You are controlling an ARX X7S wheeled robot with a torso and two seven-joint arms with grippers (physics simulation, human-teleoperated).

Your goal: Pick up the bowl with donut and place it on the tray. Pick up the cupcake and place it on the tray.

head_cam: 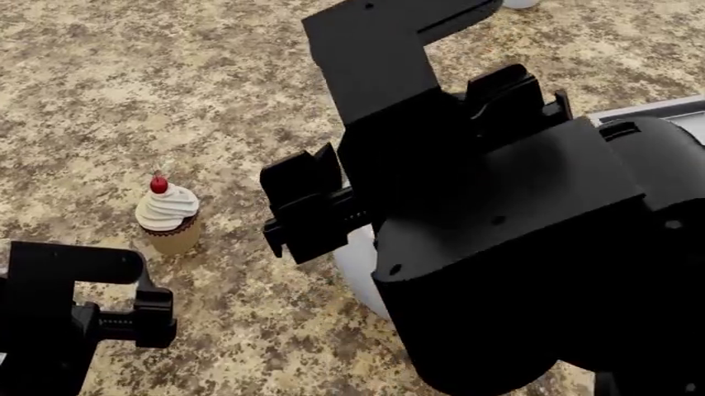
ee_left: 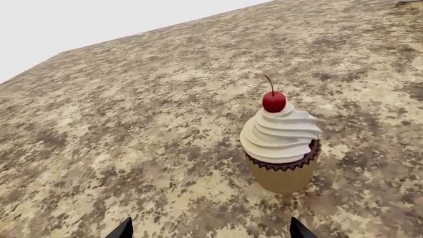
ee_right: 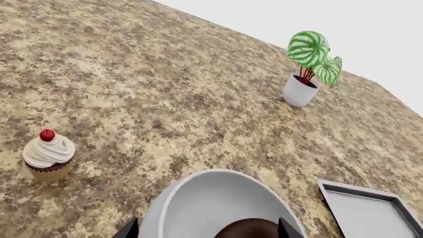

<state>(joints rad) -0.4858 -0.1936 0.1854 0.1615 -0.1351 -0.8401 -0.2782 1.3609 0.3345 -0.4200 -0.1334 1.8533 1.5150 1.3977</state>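
The cupcake, with a tan wrapper, white frosting and a red cherry, stands upright on the speckled counter, just ahead of my left gripper and off to one side. That gripper is open with nothing between its tips. In the head view the cupcake is at the left. My right gripper is open, its tips spread about as wide as the white bowl right below. The chocolate donut lies inside the bowl. The grey tray is beside the bowl. My right arm hides most of the bowl.
A small potted plant in a white pot stands further back on the counter. The counter's far edge runs behind it. Bare speckled counter lies between the cupcake and the bowl.
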